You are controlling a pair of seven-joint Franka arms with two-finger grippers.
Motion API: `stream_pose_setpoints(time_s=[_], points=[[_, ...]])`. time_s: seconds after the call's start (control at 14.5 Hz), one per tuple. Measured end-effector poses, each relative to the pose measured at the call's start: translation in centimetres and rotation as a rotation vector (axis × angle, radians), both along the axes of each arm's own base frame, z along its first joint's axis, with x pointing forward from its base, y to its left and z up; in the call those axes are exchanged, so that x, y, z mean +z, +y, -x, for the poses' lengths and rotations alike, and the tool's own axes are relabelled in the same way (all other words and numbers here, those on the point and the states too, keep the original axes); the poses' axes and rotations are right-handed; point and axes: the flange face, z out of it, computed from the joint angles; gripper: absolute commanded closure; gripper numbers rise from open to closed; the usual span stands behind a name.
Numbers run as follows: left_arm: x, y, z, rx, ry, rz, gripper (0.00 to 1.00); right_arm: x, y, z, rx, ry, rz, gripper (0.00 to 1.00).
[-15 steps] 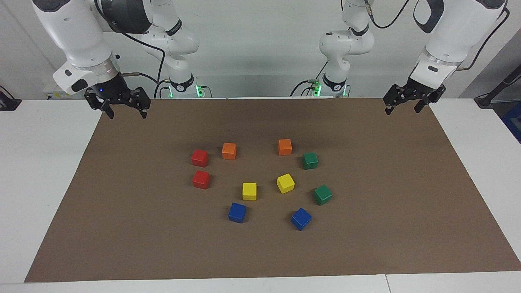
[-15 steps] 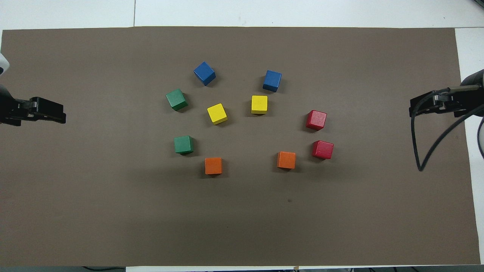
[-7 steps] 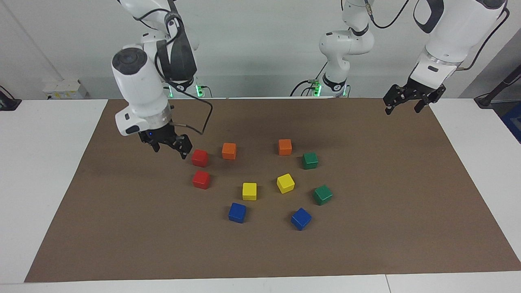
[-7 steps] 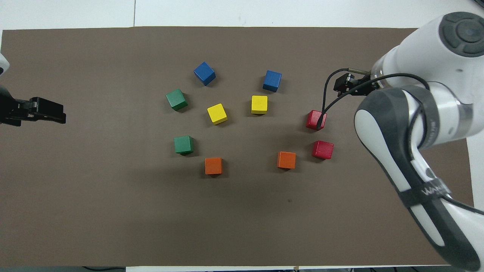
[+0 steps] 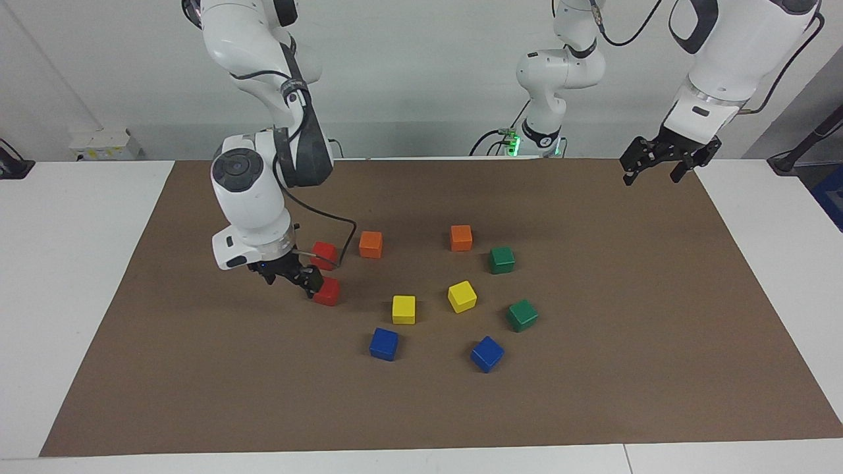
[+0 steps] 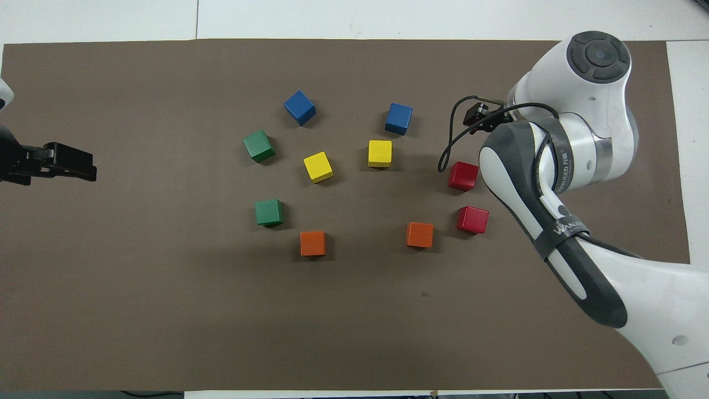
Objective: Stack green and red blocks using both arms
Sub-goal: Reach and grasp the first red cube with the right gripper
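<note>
1. Since half a second ago the right gripper (image 5: pixel 290 277) has come down and away from the robots, from farther out over its own end of the mat to just beside the farther red block (image 5: pixel 326 291), low over the brown mat (image 5: pixel 593 395); none of the cubes has shifted
2. Its jaws stand open and hold nothing; the fingertips are still higher than that farther red block's top and do not touch it
3. Both red blocks sit on the mat toward the right arm's end of the table, one directly nearer to the robots than its twin, a small gap between them
4. Two green blocks lie toward the left arm's end: the nearer green block (image 5: pixel 502 259) and the farther green block (image 5: pixel 522 315), apart from each other
5. Nothing is stacked yet; every cube rests singly on the mat
6. Two orange cubes, one (image 5: pixel 371 244) beside the nearer red block and one (image 5: pixel 461 237) beside the nearer green block, are the cubes closest to the robots
7. Two yellow cubes (image 5: pixel 404 309) (image 5: pixel 462 296) sit in the middle of the group, and two blue cubes (image 5: pixel 384 343) (image 5: pixel 487 353) lie farthest from the robots
8. Over its own end of the mat, the left gripper (image 5: pixel 662 168) waits in the air, jaws open and empty
</note>
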Motion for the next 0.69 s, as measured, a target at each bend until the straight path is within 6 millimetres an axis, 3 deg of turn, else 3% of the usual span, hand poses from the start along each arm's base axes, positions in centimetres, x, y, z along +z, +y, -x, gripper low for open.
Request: stream_pose_setpoints(time_s=[0.28, 0.69], points=[[0.0, 0.0, 0.0, 0.000, 0.000, 0.000, 0.00, -2.4, 3.6, -0.2, -0.003, 0.000, 0.002, 0.00], [0.0, 0.0, 0.0, 0.000, 0.000, 0.000, 0.00, -6.2, 4.1, 1.1, 0.009, 0.070, 0.020, 0.00]])
